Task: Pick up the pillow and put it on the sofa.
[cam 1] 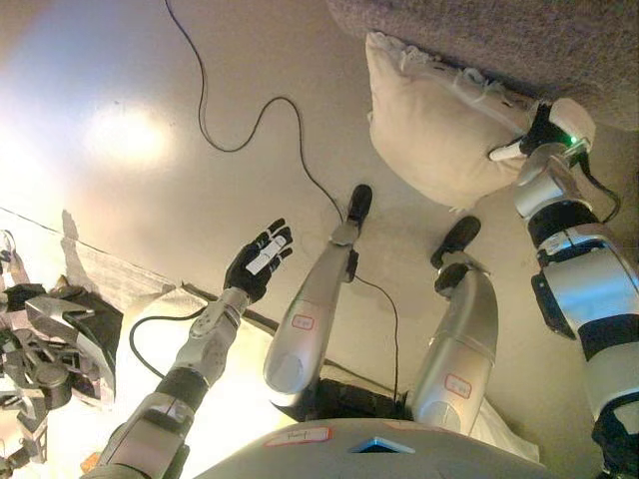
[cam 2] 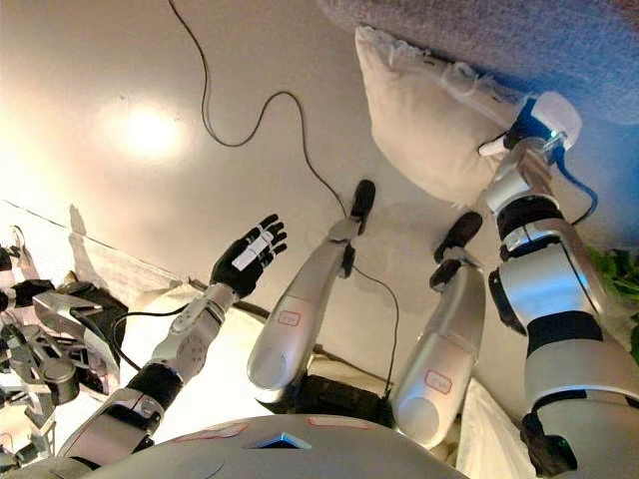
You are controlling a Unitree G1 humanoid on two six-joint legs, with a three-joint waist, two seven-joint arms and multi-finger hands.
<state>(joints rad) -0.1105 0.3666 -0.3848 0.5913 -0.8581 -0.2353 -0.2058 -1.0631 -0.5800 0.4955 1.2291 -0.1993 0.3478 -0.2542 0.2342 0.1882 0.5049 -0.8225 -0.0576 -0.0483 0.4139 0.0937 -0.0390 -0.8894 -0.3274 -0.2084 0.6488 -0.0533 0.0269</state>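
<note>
A cream pillow (cam 1: pixel 429 120) stands on its edge on the floor, leaning against the front of the grey-brown sofa (cam 1: pixel 499 35) at the top right. My right hand (cam 1: pixel 534 135) is at the pillow's right edge, close under the sofa, with its fingers open and a white fingertip (cam 1: pixel 504 152) lying on the pillow's face. My left hand (cam 1: pixel 260 261) is open and empty, held up over the floor at the lower left, well away from the pillow. The pillow also shows in the right eye view (cam 2: pixel 419 115).
A dark metal device (cam 1: pixel 50 344) sits at the left edge on a pale sheet (cam 1: pixel 110 274) spread on the floor. Green plant leaves (cam 2: pixel 617 274) show at the right edge. Bare shiny floor (cam 1: pixel 150 130) lies to the left of the pillow.
</note>
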